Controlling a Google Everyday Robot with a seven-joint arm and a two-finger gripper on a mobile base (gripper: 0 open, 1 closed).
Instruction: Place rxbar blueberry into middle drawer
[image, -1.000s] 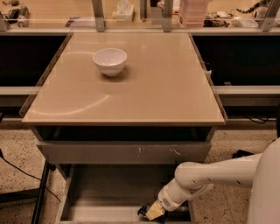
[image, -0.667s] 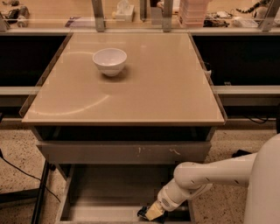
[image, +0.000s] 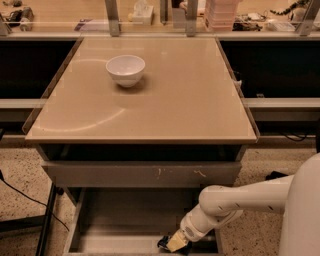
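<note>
The middle drawer (image: 130, 215) is pulled out below the table, a wide shallow grey tray with a bare floor. My gripper (image: 173, 243) reaches down into its front right corner on the white arm (image: 235, 200). A small dark piece, which looks like the rxbar blueberry (image: 162, 243), sits right at the gripper's tip, low over the drawer floor. Most of the bar is hidden by the gripper and cut off at the bottom of the view.
A white bowl (image: 125, 69) stands on the tan tabletop (image: 165, 105) at the back left. A shut grey drawer front with pale scratches (image: 140, 174) sits above the open drawer. Cables lie on the speckled floor at left (image: 25, 200). Clutter lines the shelf behind.
</note>
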